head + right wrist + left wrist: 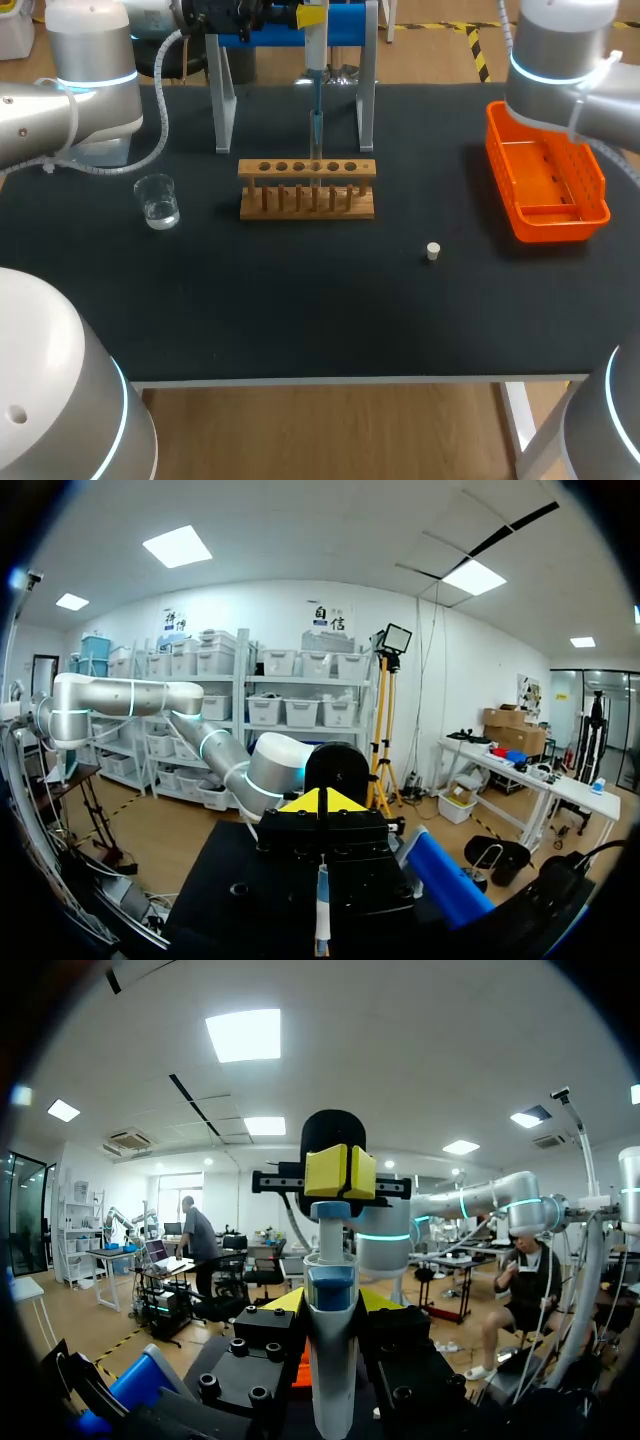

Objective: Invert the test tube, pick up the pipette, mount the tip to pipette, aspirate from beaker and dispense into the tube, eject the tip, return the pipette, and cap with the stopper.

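Pipette [316, 85] hangs upright over the middle of the table, in front of the pipette stand [368, 90], clamped in the left gripper [330, 1302]. In the left wrist view its white and blue body stands between the two fingers, one against each side.

Blue tip [316, 128] is mounted and points straight down at the fourth hole from the left of the wooden rack [258, 168]. A clear test tube [316, 176] shows only faintly in that hole. Cannot tell whether the tip end is inside its mouth.

Right gripper [340, 1171]: yellow tips pressed together with nothing between them, sitting directly on top of the pipette's blue plunger button [330, 1209]. They appear to touch it. In the right wrist view the same tips show as one yellow wedge [320, 802], with the left arm's wrist just ahead.

Rack stands at table centre, its long side across the view, with six holes in the top bar.

Beaker [158, 201] sits to the left of the rack and apart from it, upright, with a shallow layer of clear liquid.

Stopper [433, 251] lies alone on the black table [300, 310], nearer the front edge and to the right of the rack.

Orange tray [548, 226] is at the right end of the table, partly under the right arm [560, 70].

Left arm [70, 100] comes in at the left rear corner
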